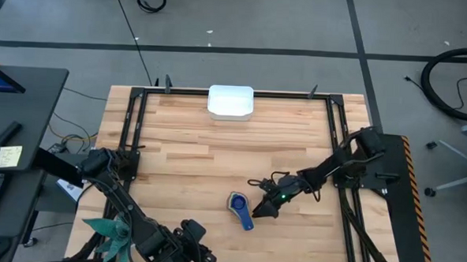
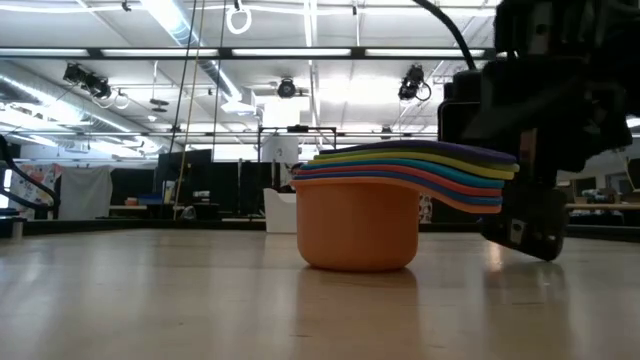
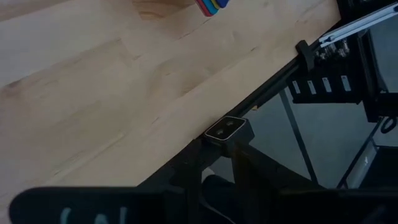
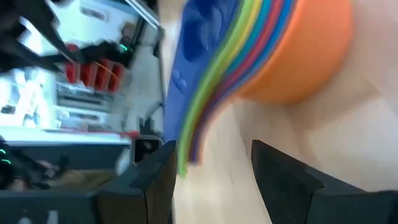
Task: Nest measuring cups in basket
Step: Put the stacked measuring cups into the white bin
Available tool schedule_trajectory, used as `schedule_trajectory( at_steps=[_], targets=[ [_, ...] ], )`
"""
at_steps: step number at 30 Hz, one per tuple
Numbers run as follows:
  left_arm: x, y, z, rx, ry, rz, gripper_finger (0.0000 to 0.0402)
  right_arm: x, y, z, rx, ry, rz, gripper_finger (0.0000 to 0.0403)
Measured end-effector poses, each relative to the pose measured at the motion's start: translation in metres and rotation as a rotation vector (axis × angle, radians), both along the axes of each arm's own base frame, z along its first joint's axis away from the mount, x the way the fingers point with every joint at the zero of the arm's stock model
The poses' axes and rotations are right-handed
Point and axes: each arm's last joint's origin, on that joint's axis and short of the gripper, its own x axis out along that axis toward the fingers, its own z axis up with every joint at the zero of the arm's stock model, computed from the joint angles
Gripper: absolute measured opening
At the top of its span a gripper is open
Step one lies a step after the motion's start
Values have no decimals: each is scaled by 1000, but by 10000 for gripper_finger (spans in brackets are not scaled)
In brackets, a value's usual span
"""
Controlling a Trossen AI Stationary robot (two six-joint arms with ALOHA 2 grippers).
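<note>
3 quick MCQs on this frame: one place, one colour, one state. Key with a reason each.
1. Where is the basket?
A. at the table's far edge, centre
B. beside the cup stack
C. under the left arm

2. What colour is the outermost, bottom cup of the nested stack?
A. green
B. orange
C. white

3. How is the right hand?
A. shut on the basket
B. open at the stack's handles
C. parked off the table

Key: A, the high view shows it far from the stack; B, the low view shows an orange bowl; B, its wrist view shows the fingers spread beside the handles.
</note>
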Motion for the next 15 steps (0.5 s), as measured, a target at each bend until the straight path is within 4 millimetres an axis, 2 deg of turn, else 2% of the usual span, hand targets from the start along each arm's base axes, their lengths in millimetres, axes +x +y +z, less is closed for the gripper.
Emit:
schedule_trajectory(
  at_steps=[5, 15],
  targets=[
    [0, -1, 0, -7, -2, -2, 94, 9, 4, -6, 64, -65, 9, 210],
    [0, -1, 0, -9, -3, -3, 94, 46, 35, -12, 117, -88, 110, 210]
  ],
)
